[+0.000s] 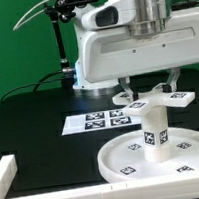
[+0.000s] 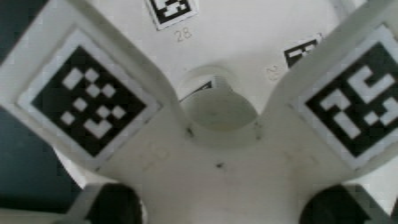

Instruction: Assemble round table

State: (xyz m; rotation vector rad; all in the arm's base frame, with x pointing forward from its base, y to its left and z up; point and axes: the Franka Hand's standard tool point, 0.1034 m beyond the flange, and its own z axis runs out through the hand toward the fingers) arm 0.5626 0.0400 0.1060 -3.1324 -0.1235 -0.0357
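The large white rimmed disc (image 1: 123, 159) lies flat on the black table at the exterior view's lower right. The short thick leg (image 1: 155, 133) stands upright at its middle, tags on its side. The four-armed cross base (image 1: 160, 100) sits level on top of the leg. My gripper (image 1: 152, 88) comes straight down over it, one finger on each side of its hub. In the wrist view the cross base (image 2: 214, 150) fills the picture, with tagged arms spreading from a round hub (image 2: 222, 108). My gripper (image 2: 231, 205) is shut on the white hub between the dark pads (image 2: 118, 203).
The marker board (image 1: 94, 120) lies flat just behind the disc. A white raised rail (image 1: 6, 175) runs along the near left edge of the table. A black stand (image 1: 59, 47) rises at the back left before a green wall.
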